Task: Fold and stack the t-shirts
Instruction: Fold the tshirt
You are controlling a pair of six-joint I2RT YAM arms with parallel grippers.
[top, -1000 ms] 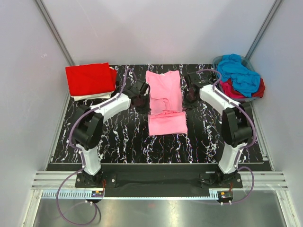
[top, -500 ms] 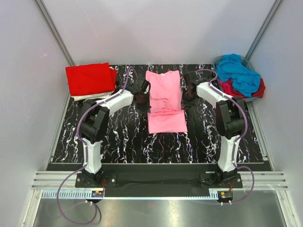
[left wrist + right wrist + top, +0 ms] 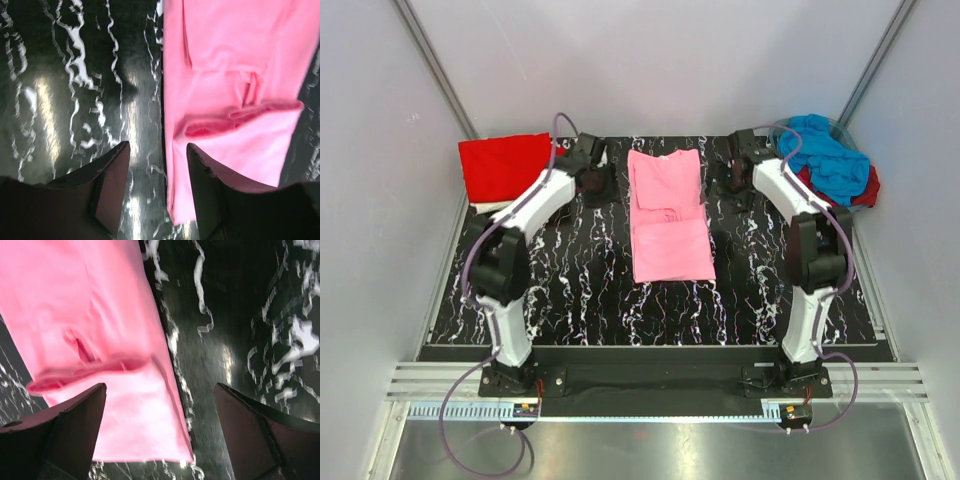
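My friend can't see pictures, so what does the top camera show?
A half-folded pink t-shirt lies on the black table between the left arm and right arm. A folded red t-shirt sits far left; a blue t-shirt tops the basket far right.

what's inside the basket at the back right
A crumpled bright blue t-shirt fills the top of the basket, with dark red cloth showing beneath it. Anything deeper is covered.
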